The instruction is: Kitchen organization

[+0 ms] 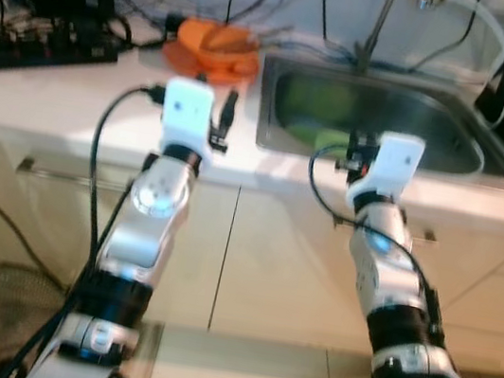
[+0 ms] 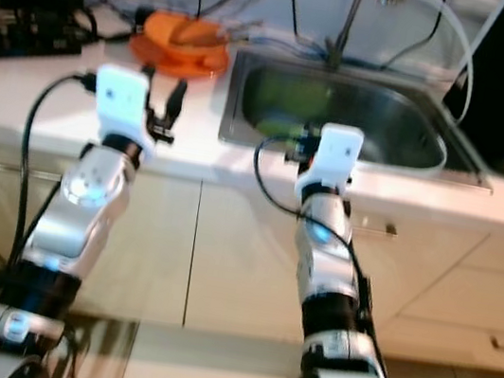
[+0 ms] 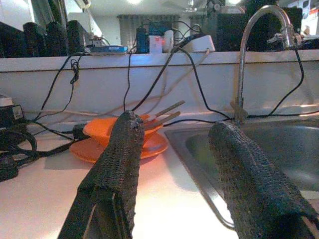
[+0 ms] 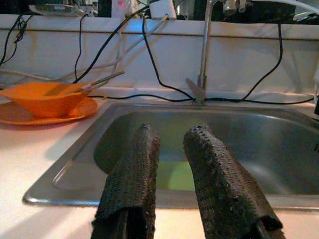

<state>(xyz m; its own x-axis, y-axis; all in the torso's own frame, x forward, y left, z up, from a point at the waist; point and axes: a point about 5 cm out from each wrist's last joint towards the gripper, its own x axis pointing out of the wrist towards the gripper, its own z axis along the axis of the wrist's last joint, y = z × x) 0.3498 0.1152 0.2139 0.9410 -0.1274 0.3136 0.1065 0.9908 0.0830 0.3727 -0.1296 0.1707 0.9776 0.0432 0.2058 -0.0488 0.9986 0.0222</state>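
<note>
both arms reach over the counter edge, the left gripper (image 3: 174, 169) spread toward the orange bowl (image 3: 119, 128), the right gripper (image 4: 172, 186) parted, empty, facing the sink (image 4: 239, 144), likely lining up a pickup.

Sink (image 4: 279, 149) brushed steel, dull sheen; orange bowl (image 4: 42, 97) glossy plastic; counter (image 3: 45, 199) smooth, matt.

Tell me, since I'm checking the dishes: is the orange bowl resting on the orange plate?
Touching. In the right wrist view the orange bowl sits directly on the orange plate, with no gap between them.
</note>
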